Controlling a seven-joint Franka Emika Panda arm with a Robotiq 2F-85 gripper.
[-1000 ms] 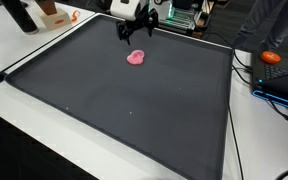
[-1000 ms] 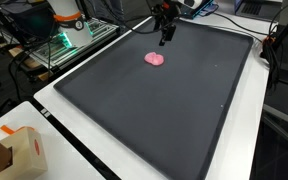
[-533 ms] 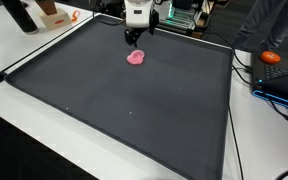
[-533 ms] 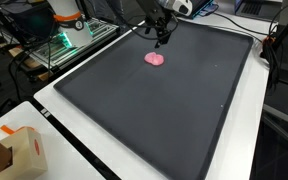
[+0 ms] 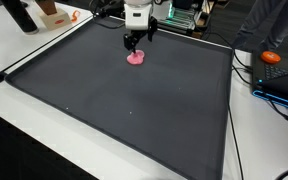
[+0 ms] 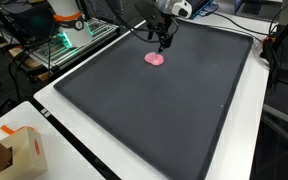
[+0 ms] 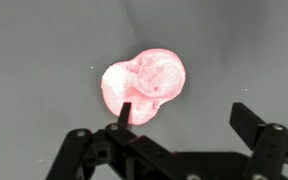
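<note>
A small pink lumpy object point(image 5: 136, 58) lies on the dark mat point(image 5: 124, 110) near its far edge; it shows in both exterior views point(image 6: 156, 59). My gripper point(image 5: 134, 43) hangs just above it, pointing down, jaws open and empty. In the wrist view the pink object point(image 7: 144, 84) fills the middle, with the gripper point(image 7: 187, 113) open below it. One fingertip point(image 7: 124, 112) overlaps the object's lower edge and the other fingertip point(image 7: 248, 117) stands apart over bare mat.
A cardboard box point(image 6: 14, 150) sits on the white table near one mat corner. An orange object point(image 5: 272, 57), cables and a blue device point(image 5: 284, 85) lie off the mat's side. Equipment with green lights point(image 6: 69, 38) stands behind the mat.
The gripper has moved down and toward the pink object, from a little higher over the mat to just above it. The pink object has not moved. The jaws stay open.
</note>
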